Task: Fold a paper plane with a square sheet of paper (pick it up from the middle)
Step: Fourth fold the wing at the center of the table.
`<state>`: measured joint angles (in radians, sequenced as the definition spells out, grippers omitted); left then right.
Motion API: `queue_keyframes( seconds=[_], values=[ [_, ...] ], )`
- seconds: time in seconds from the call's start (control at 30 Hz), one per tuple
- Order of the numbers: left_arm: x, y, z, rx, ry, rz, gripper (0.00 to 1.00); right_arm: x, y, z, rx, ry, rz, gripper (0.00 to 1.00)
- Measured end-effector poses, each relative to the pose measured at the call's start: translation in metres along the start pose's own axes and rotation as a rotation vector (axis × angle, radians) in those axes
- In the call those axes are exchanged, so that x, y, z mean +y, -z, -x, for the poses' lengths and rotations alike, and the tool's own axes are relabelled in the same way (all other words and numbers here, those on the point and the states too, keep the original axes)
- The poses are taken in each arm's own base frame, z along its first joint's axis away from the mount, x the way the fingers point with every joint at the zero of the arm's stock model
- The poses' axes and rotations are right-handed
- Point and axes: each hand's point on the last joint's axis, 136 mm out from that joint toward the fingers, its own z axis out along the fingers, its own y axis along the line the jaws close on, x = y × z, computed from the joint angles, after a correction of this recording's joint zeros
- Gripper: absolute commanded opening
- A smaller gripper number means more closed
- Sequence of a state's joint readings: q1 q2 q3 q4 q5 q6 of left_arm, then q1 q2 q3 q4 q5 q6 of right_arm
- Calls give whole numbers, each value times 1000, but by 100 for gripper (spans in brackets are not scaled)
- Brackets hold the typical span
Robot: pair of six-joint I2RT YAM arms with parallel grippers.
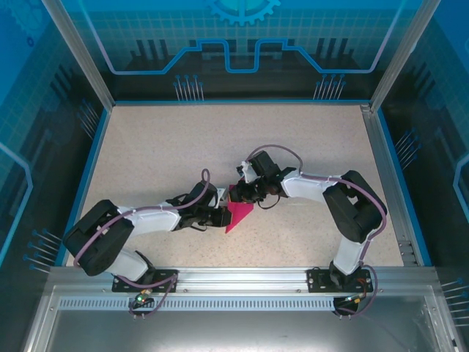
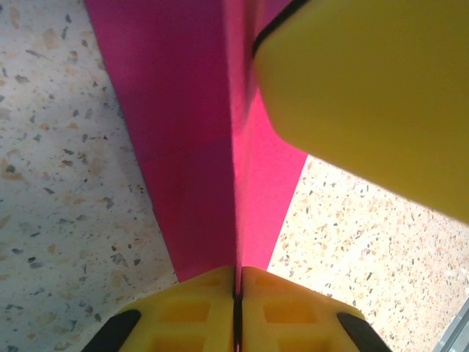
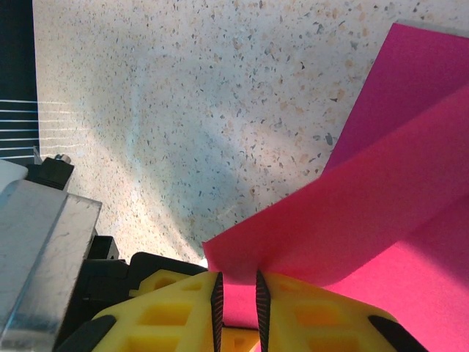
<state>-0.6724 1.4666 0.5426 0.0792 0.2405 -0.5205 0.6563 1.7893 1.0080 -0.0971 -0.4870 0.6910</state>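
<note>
Two pincers: left pincer (image 1: 221, 215) and right pincer (image 1: 236, 194) are brought nose to nose near the middle of the bench (image 1: 161, 161); both are applied to one item.
Item: square sheet of paper (image 1: 239, 215), magenta-pink, unmarked; it is no longer flat, and a long straight crease is seen in the left wrist view.
Location: the sheet is held between the two pincers, just beside both; one pointed corner is directed toward the near edge of the bench.
Step in hand: judged an early-to-middle fold; a layer is being doubled over and its crease set; no dart shape is yet formed.
Next move: judged to call for the crease to be pressed flat along its length while the other end is kept pinned; the thin paper could be torn or skewed if pulled unevenly.
Left pincer (image 2: 237, 277): clenched, fingers met on the creased edge of the sheet (image 2: 198, 147); a yellow finger (image 2: 366, 95), judged the other pincer's, is seen resting over the paper.
Right pincer (image 3: 238, 286): nearly closed; a folded-over layer of the sheet (image 3: 381, 220) lies at the fingertips, not pinched.
</note>
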Motion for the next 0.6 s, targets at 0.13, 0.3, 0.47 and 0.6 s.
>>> queue_keyframes(
  seconds=[0.13, 0.3, 0.47, 0.6],
  values=[
    [1, -1, -1, 3, -2, 3, 4, 0, 0, 0, 1, 0, 0, 22],
    [3, -5, -3, 15, 2, 7, 1, -3, -2, -2, 10, -8, -7, 22],
    [5, -8, -2, 25, 18, -8, 1, -8, -7, -4, 26, -20, -16, 22],
    [4, -6, 0, 28, 32, -29, 1, -9, -11, -1, 31, -21, -17, 22]
  ],
)
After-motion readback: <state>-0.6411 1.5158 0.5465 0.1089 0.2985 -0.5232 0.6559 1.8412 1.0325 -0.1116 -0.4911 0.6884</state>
